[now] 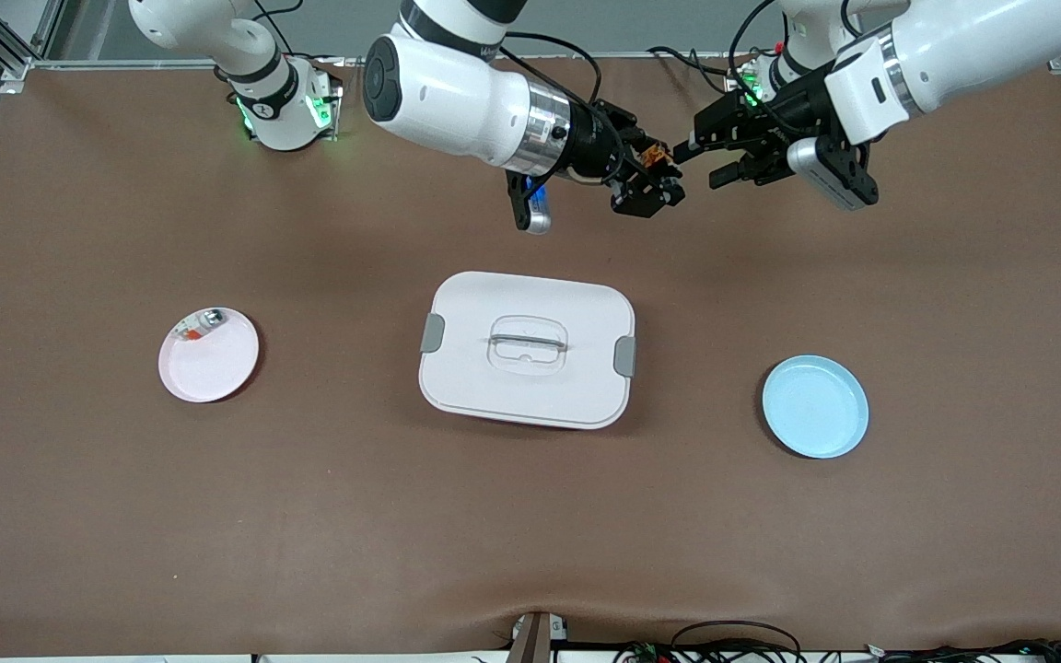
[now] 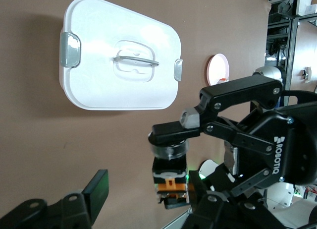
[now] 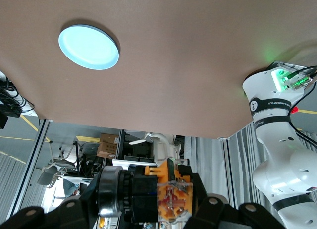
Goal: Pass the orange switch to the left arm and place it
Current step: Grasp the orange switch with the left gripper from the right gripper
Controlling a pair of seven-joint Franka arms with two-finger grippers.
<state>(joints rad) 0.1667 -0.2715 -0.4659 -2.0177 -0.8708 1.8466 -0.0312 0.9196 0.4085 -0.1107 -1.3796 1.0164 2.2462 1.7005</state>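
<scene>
Front view: both arms raised over the bare table (image 1: 125, 516) between the bases and the box (image 1: 527, 350); right gripper (image 1: 658, 175) clamped on the orange switch (image 1: 655, 158), held in the air over the brown mat; left gripper (image 1: 701, 161) facing it tip to tip, fingers parted, one finger reaching to just beside the switch, contact impossible to tell from here; box shut, lying nearer the front camera than the spot under both grippers; pink plate (image 1: 209, 355) toward the right arm's end of the table, carrying a small silvery-clear part (image 1: 200, 323) near its rim; blue plate (image 1: 815, 406) toward the left arm's end, with nothing on it.

Left wrist view: right gripper (image 2: 168, 164) seen close ahead, one finger (image 2: 173, 130) pressed on the round end of the switch (image 2: 171, 177), orange band showing lower on the black body; one left fingertip (image 2: 96, 187) showing just beside the switch and apart from it; left jaws partly open, with nothing in them; box (image 2: 119, 55) and pink plate (image 2: 218, 69) on the table below.

Right wrist view: switch (image 3: 153, 192) gripped between the right fingers, orange base and black body in view; blue plate (image 3: 89, 46) on the table well apart from it; left arm's base (image 3: 277, 97) with green lights.
</scene>
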